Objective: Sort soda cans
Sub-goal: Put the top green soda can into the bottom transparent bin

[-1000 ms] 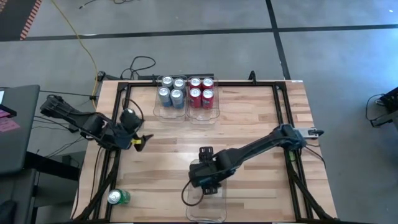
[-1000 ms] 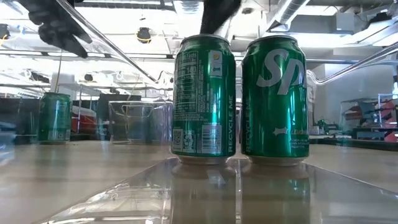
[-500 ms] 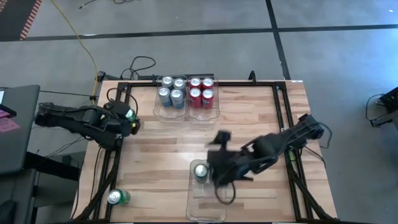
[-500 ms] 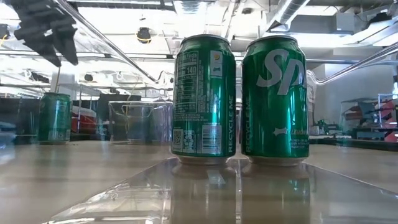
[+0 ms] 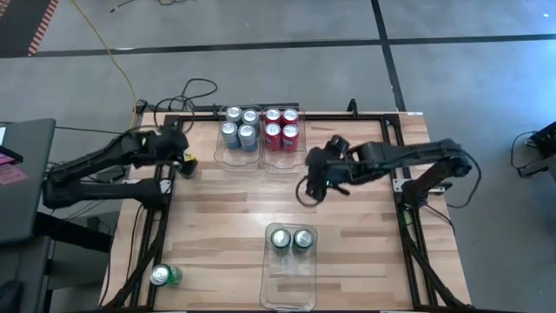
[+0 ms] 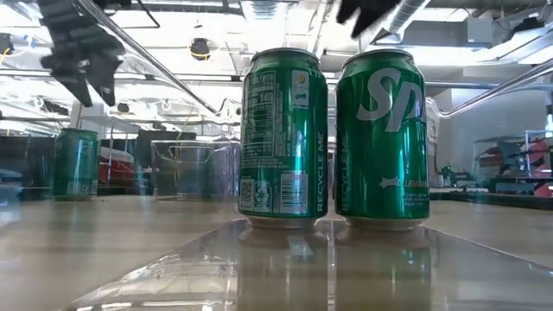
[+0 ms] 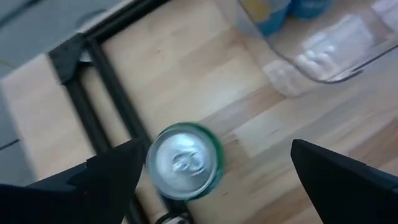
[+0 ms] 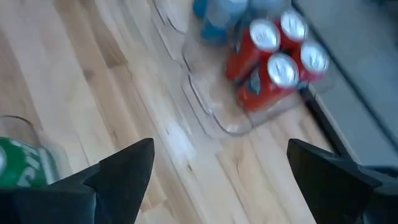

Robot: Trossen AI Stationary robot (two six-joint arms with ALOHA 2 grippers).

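Green cans in the near bin: two green cans [image 5: 292, 239] stand upright side by side, touching or nearly so, in the clear bin [image 5: 288, 287] at the lower middle of the high view; the low view shows them close up, label sides facing the camera.
Stray green can, lower left: one green can [image 5: 163, 276] lies at the lower left corner of the worktop [image 5: 234, 209], well apart from the bin.
Stray green can, upper left: a fourth green can [image 7: 185, 162] stands upright on the wood beside the dark frame rail, seen from above in the left wrist view, near the corner of the blue cans' bin.
Blue cans: four silver-blue cans [image 5: 240, 124] fill a clear bin at the upper middle of the high view.
Red cans: four red cans [image 5: 281, 125] fill the bin just beside them, to the right.
Left tool: the left tool [image 5: 185, 163] hangs at the upper left of the worktop, above the upright stray can, fingers spread wide and holding nothing.
Right tool: the right tool [image 5: 311, 184] sits right of centre, between the red cans and the green bin, fingers wide and empty.
Progress: blue and red look done; green is half done, by my reading.
Left to do: both stray green cans need to join the pair in the near bin.
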